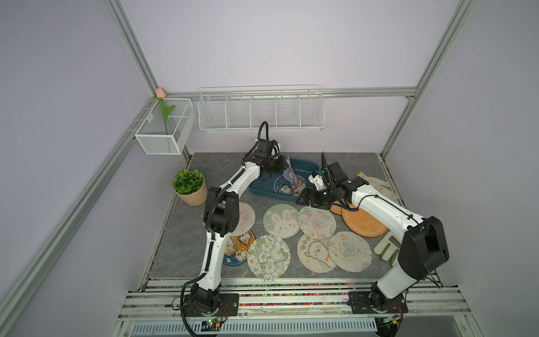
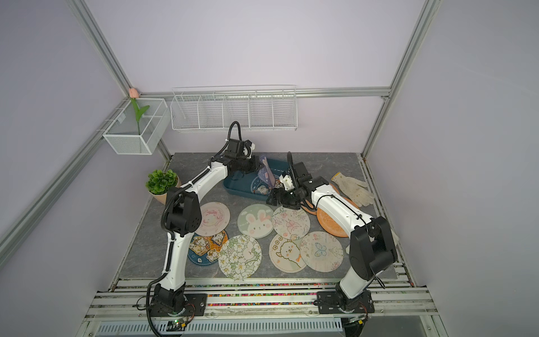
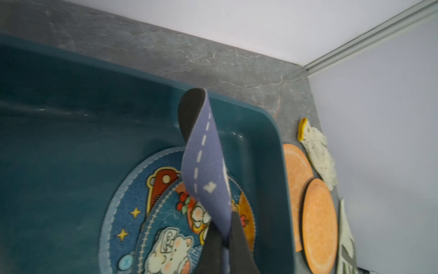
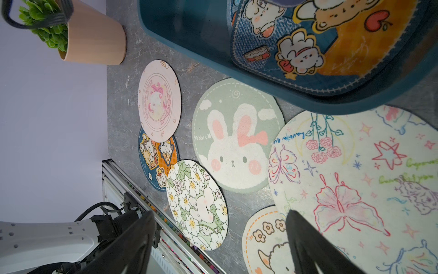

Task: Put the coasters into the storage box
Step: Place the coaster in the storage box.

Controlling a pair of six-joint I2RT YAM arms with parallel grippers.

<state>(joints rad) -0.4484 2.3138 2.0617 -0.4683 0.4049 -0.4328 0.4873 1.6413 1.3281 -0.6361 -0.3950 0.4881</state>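
The teal storage box (image 1: 260, 191) (image 3: 71, 95) stands at the back middle of the table with two blue cartoon coasters (image 3: 132, 201) (image 4: 308, 47) lying in it. My left gripper (image 3: 225, 239) (image 1: 281, 167) is shut on the edge of a limp purple coaster (image 3: 203, 166) (image 2: 267, 175), which hangs over the box. My right gripper (image 4: 220, 218) (image 1: 304, 200) is open and holds nothing, low by the box's front right corner, over a flower-and-butterfly coaster (image 1: 316, 223). Several more coasters lie in front, among them a bunny one (image 1: 281, 220) and an orange one (image 1: 364, 224).
A potted plant (image 1: 189, 186) stands left of the box. Off-white gloves (image 1: 376, 182) (image 1: 386, 248) lie along the right edge. White wire baskets (image 1: 261, 111) (image 1: 164, 128) hang on the back and left walls, above the table.
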